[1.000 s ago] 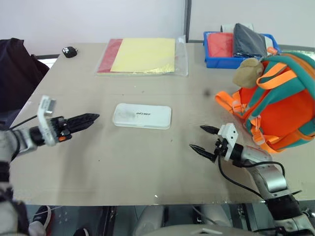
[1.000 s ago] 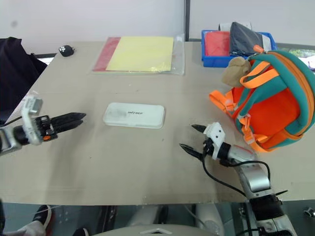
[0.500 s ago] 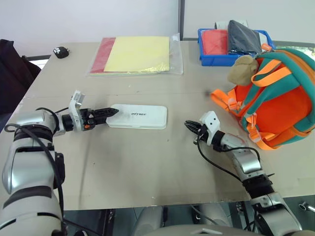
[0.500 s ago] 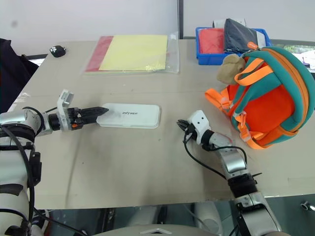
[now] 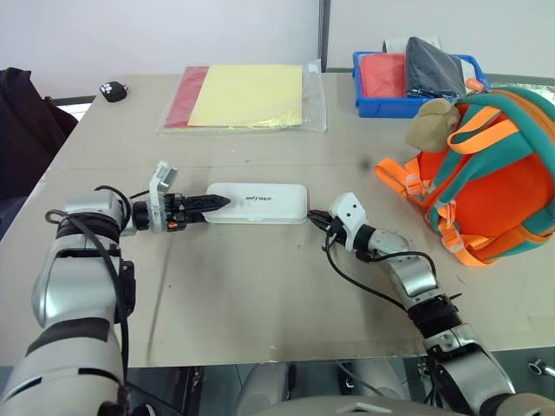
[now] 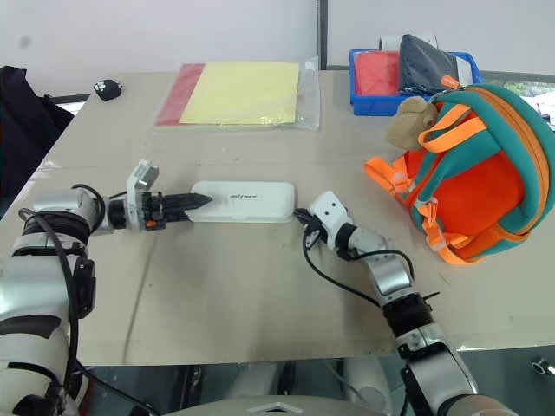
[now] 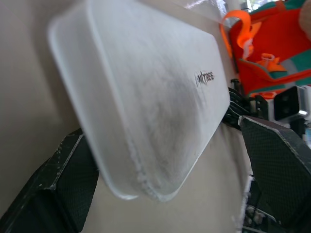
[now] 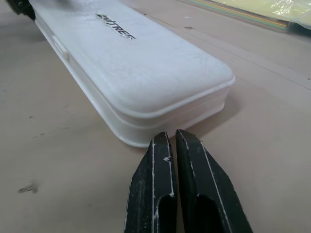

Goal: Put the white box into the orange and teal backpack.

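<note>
From the head views the white box (image 5: 258, 203) lies flat between both grippers; the left wrist view shows the left gripper (image 7: 165, 194) jaws spread wide around its end; the right wrist view shows the right gripper (image 8: 174, 141) jaws pressed together, empty, at the other end.

The white box (image 7: 146, 97) lies flat on the table (image 7: 29, 97) between the left gripper's (image 7: 165, 179) wide-spread black fingers (image 7: 58, 184), with the orange and teal backpack (image 7: 262, 58) beyond its far end at two o'clock.
</note>
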